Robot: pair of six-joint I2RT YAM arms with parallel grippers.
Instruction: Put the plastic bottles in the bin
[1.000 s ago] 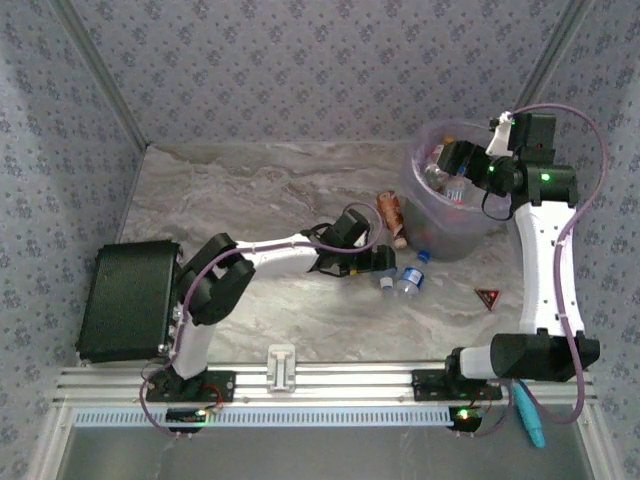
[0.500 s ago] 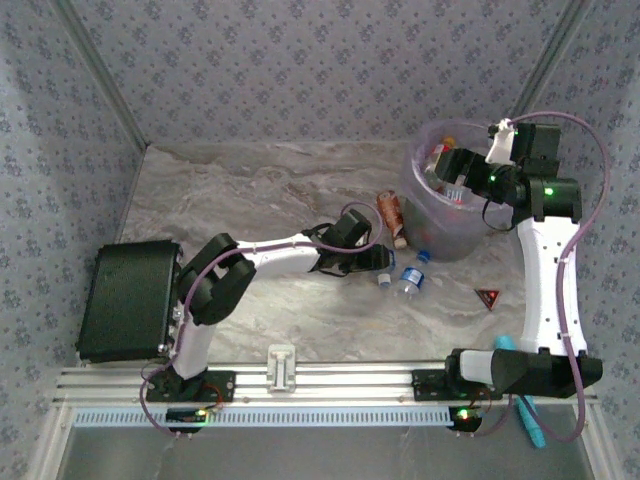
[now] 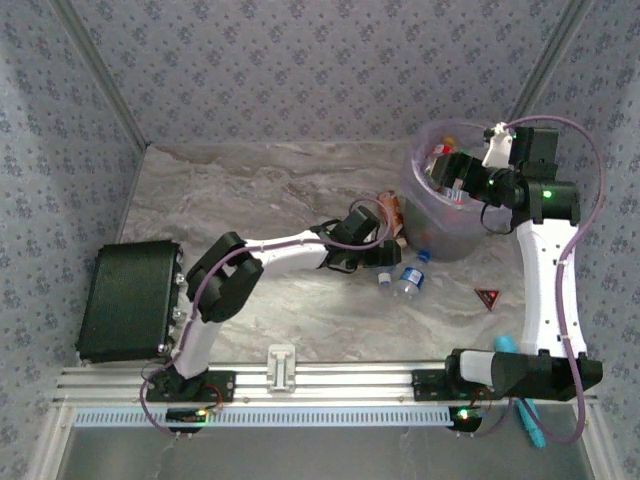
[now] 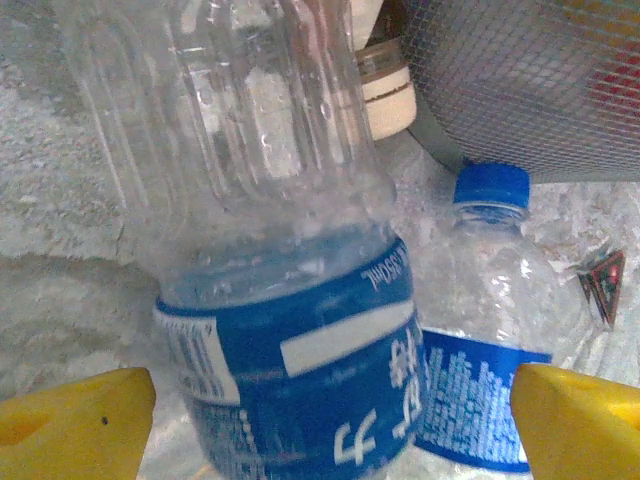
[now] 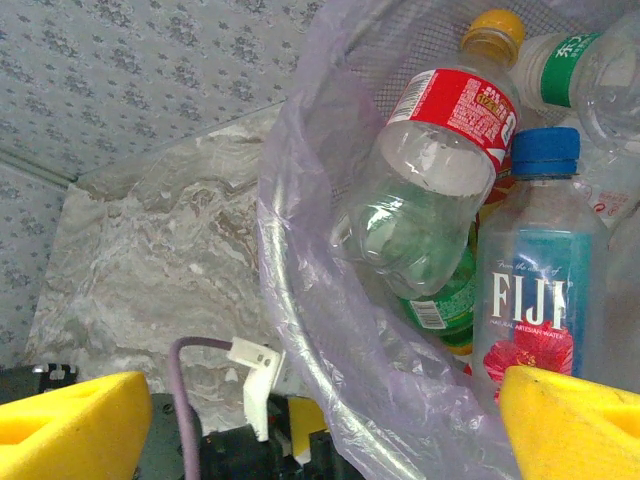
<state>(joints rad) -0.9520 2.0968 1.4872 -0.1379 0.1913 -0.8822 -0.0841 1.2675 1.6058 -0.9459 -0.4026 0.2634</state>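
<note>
Left hand (image 4: 320,425), spread wide, straddles a clear blue-labelled bottle (image 4: 285,350) on the tabletop (image 4: 60,200). It looks empty: light, slick, easily crushed, so a gentle grip across the labelled middle seems best. Right hand (image 5: 320,430), also spread, hangs above the bin (image 5: 300,300).

Left gripper (image 3: 383,258) has pushed further right and away from the bases, with the elbow swinging out after it. Its wrist now overlaps the near end of the orange-brown bottle (image 3: 392,207) beside the bin (image 3: 455,238). Right gripper (image 3: 447,172) has crept slightly left over the bin. The right arm's shoulder has rolled, and the long link stands straighter.
</note>
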